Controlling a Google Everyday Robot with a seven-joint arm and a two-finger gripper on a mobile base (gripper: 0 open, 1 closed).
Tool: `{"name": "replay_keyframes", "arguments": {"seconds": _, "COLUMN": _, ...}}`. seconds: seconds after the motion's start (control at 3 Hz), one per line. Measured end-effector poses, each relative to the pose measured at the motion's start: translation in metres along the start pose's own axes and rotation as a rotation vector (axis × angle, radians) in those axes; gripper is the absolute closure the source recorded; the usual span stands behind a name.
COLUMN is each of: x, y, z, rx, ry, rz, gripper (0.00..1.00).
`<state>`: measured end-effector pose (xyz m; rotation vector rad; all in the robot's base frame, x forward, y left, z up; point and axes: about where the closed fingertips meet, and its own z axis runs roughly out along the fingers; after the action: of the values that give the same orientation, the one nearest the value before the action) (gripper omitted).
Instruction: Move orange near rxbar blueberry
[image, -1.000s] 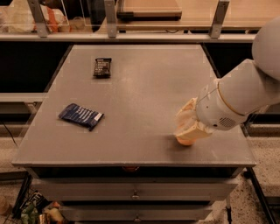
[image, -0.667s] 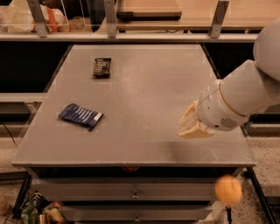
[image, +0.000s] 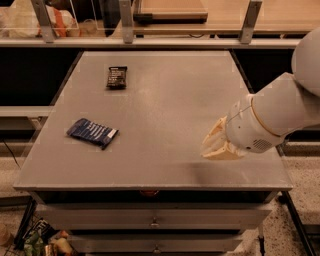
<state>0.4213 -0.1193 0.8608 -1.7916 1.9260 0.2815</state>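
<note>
The rxbar blueberry, a flat dark-blue wrapped bar with a pale end, lies on the left part of the grey table. The orange is out of view; it is not on the table top. My gripper, cream-coloured on a white arm, hovers low over the table's right front area, far right of the blue bar. It is closed and holds nothing.
A smaller black wrapped bar lies at the back left of the table. A shelf with railing posts runs behind the table. Drawers sit under the front edge, and clutter lies on the floor at the lower left.
One second ago the orange sat at my gripper near the table's right front. It then dropped off the front right edge and is now gone from view. My gripper stayed in place.
</note>
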Motion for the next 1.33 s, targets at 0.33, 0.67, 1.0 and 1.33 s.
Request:
{"name": "replay_keyframes", "arguments": {"seconds": 0.33, "x": -0.0031, "y": -0.0001, "z": 0.0038, "rx": -0.037, "ry": -0.046, "rz": 0.0, "gripper": 0.82}}
{"name": "replay_keyframes", "arguments": {"seconds": 0.67, "x": -0.0044, "y": 0.0006, "z": 0.0025, "rx": -0.034, "ry": -0.044, "rz": -0.003, "gripper": 0.59}}
{"name": "replay_keyframes", "arguments": {"seconds": 1.0, "x": -0.0059, "y": 0.0013, "z": 0.0011, "rx": -0.031, "ry": -0.042, "rz": -0.006, "gripper": 0.36}}
{"name": "replay_keyframes", "arguments": {"seconds": 1.33, "x": -0.0072, "y": 0.0019, "z": -0.0002, "rx": -0.029, "ry": -0.041, "rz": -0.009, "gripper": 0.13}}
